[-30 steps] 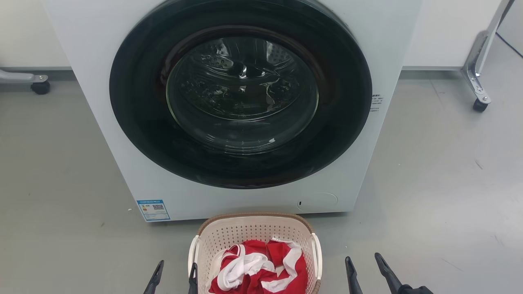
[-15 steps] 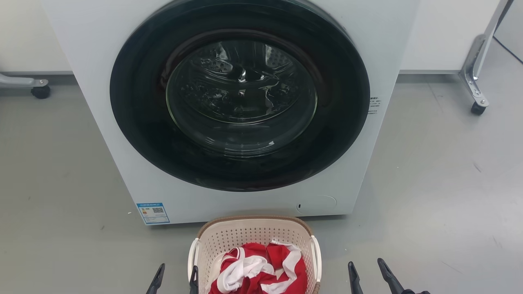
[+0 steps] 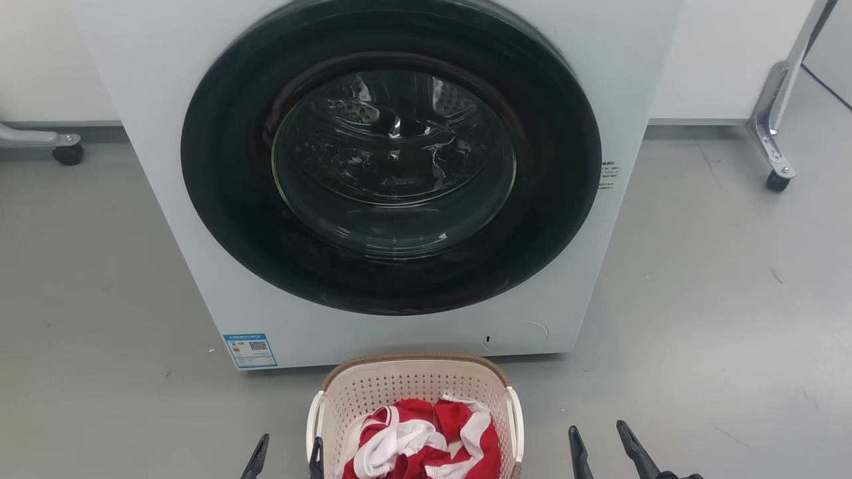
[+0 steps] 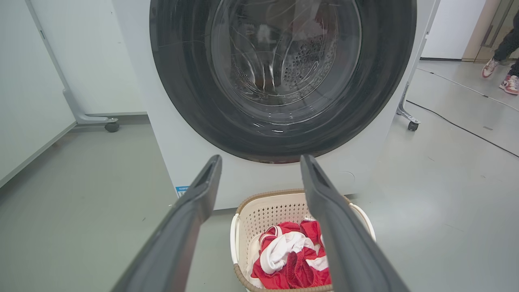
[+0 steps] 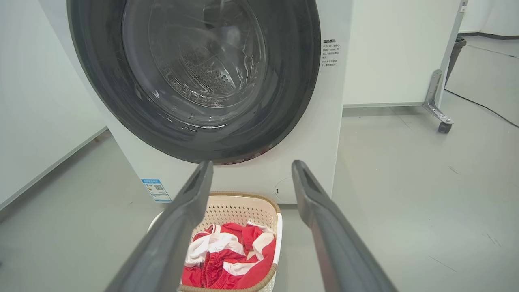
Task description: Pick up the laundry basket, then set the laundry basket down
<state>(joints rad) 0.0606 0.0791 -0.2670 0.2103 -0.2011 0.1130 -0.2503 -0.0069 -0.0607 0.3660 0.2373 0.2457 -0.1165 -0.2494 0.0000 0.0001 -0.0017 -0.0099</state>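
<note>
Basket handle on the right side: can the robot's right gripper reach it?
Probably yes. The right gripper is open beside the white handle of the basket, with open floor between them.

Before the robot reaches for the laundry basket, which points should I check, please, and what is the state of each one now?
1. Left gripper open: ok.
2. Right gripper open: ok.
3. Laundry basket upright on the floor before the washer: ok.
4. Red and white clothes inside the basket: ok.
5. Left gripper lined up with the left handle: cannot tell.
6. Right gripper at the right handle: not ok, bare floor lies between them.
</note>
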